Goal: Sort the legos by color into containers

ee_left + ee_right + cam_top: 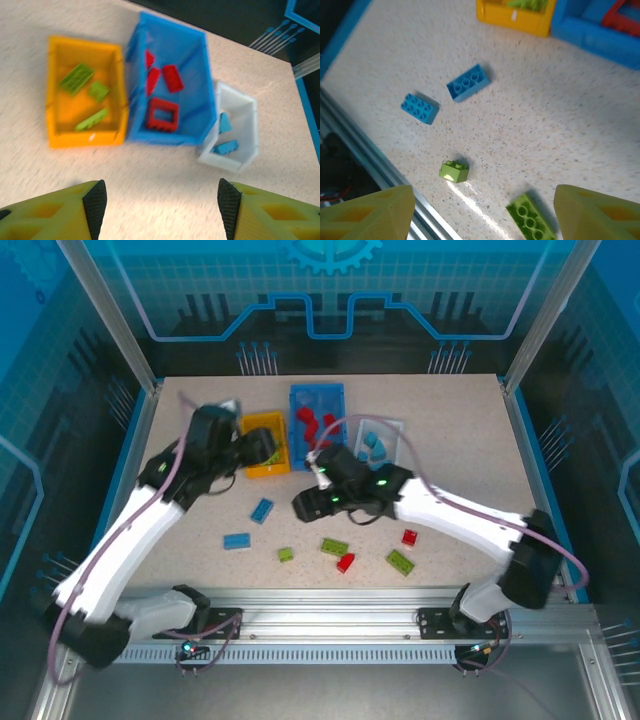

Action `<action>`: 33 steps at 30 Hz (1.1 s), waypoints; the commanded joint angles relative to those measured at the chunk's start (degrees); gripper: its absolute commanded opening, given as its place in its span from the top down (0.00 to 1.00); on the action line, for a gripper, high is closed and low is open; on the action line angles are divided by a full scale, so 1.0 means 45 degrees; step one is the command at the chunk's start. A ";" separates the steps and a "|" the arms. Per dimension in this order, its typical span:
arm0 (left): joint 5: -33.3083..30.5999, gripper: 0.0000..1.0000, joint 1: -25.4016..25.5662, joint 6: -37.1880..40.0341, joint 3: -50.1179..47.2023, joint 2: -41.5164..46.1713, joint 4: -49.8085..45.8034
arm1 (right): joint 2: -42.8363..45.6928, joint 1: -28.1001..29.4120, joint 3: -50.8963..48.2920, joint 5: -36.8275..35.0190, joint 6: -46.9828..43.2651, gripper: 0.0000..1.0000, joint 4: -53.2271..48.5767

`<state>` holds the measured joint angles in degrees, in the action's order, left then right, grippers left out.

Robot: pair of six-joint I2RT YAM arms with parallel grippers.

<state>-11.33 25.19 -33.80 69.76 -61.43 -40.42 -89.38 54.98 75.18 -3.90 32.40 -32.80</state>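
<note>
Currently left gripper (162,210) jaws apart, empty, over table (160,167); just ahead sit yellow bin (85,139) with green legos (76,78), blue bin (172,138) with red legos (171,78), white bin (242,155) with blue legos (227,146). Right gripper (484,210) spread, empty; green brick (454,170) just ahead between fingers, two blue bricks (468,82) farther ahead.

On the table (465,415), the middle bin (200,75) sits toward twelve o'clock, the left bin (85,44) just beside it at nine o'clock and the right bin (250,131) at three o'clock, bricks (172,78) inside each, while loose bricks (334,547) lie scattered toward six o'clock.
</note>
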 commanded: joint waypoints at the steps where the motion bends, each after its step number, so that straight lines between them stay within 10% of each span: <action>1: -0.1359 0.34 0.0026 -0.1757 -0.2111 0.2941 -0.1292 | -0.2037 0.0896 0.1681 -0.1866 0.3145 0.27 -0.0425; 9: -0.2133 0.34 0.0008 -0.2927 -0.3753 0.7693 -0.4487 | -0.7273 0.1063 0.6300 -0.1848 0.7457 0.24 -0.2538; 26: -0.2014 0.34 -0.0013 -0.2475 -0.3548 0.8006 -0.5138 | -1.2194 0.0804 1.1925 -0.1636 0.8617 0.24 -0.4622; 33: -0.1830 0.35 0.0007 -0.2414 -0.3664 0.8006 -0.4987 | -1.2775 0.0790 1.2340 -0.1779 0.8755 0.41 -0.4671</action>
<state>-19.70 25.19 -45.10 53.87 -26.17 -62.74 -144.27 58.87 129.34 -11.40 70.46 -51.51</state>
